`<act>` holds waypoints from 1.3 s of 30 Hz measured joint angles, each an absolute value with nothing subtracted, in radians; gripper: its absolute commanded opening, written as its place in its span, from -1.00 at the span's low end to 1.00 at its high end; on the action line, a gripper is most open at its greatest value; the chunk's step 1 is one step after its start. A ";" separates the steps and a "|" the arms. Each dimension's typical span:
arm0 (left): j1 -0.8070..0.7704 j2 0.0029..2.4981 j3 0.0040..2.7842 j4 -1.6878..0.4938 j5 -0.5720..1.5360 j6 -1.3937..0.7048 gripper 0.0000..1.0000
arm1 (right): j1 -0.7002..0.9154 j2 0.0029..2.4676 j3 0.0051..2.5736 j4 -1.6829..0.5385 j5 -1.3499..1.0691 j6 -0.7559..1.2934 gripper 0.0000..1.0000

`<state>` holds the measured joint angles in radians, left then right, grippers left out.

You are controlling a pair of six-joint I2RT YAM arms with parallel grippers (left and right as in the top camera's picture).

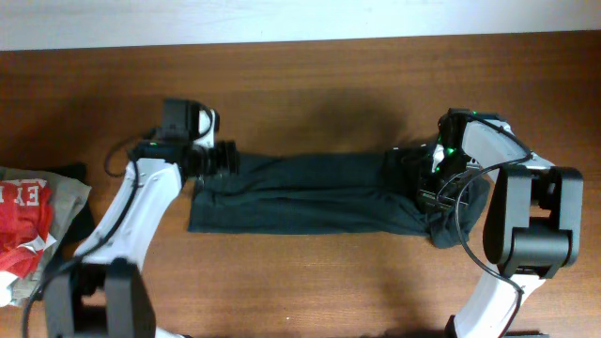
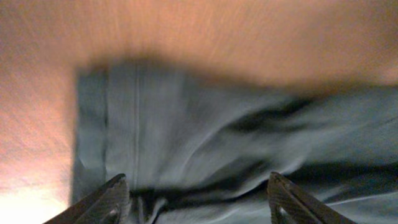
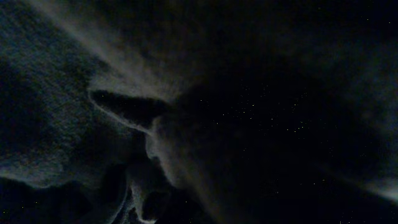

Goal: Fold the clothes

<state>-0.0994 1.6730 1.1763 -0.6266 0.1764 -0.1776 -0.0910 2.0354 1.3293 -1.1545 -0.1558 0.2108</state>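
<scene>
- At the near left edge lies a spare heap, a red garment point(image 1: 21, 211) with white letters on a grey-beige garment point(image 1: 66, 192). It is well apart from the work and best left alone.
- Across the middle of the table point(image 1: 310, 94) lies the T-shirt point(image 1: 310, 192). It is already narrowed into one long dark band running left to right, and its near edge is fairly straight.
- As I read it, the job now is to tidy this band and then bring one end over the other. To do it well, both ends should be taken at their corners, the cloth drawn flat first, and the carried end laid edge on edge so that no ridge is trapped.
- The right end is the untidy one, with the cloth humped up there. The right gripper point(image 1: 432, 186) is sunk into that hump. Its wrist view shows only dark fabric gathered into a pinch, and the fingers are hidden. They are closed, and I judge they have a fold of the shirt.
- Farther back, the left gripper point(image 1: 223, 160) is over the far left corner of the band. Its fingers point(image 2: 112, 199) stand wide apart with the hem spread below them and nothing held.
</scene>
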 measured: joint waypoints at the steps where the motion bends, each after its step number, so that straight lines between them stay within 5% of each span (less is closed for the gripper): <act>1: -0.100 1.638 1.215 -0.639 0.176 -0.180 0.51 | -0.091 2.035 1.329 -1.155 -0.156 0.210 -0.14; 2: -0.099 1.605 1.265 -0.653 0.176 -0.181 0.65 | -0.091 2.035 1.329 -1.154 -0.156 0.213 0.50; 4: -0.094 1.568 1.321 -0.682 0.177 -0.186 0.66 | -0.075 2.035 1.357 -1.148 -0.216 0.222 0.98; 15: 0.112 1.785 1.325 -0.803 0.455 -0.133 0.67 | -0.083 2.020 2.049 -1.408 -0.183 0.224 0.97; 19: 0.141 1.988 1.325 -0.827 0.604 -0.043 0.48 | -0.083 2.012 2.361 -1.534 -0.183 0.205 0.98; 25: 0.257 2.050 1.325 -0.906 0.607 0.064 0.50 | -0.077 2.009 2.420 -1.571 -0.183 0.182 0.97; 32: 0.191 2.064 1.335 -0.903 0.614 0.080 0.47 | -0.037 2.009 2.420 -1.545 -0.183 0.175 0.98; 33: 0.154 2.086 1.349 -0.886 0.669 0.081 0.29 | -0.037 2.009 2.420 -1.546 -0.183 0.175 0.97; 35: 0.089 2.128 1.364 -0.841 0.771 0.086 -0.85 | -0.037 2.009 2.420 -1.560 -0.183 0.175 0.97; 36: 0.071 2.146 1.364 -0.822 0.783 0.089 -1.00 | -0.037 2.009 2.420 -1.564 -0.183 0.175 0.97; 39: 0.051 2.186 1.353 -0.794 0.822 0.086 -0.99 | -0.037 2.009 2.420 -1.579 -0.183 0.176 0.97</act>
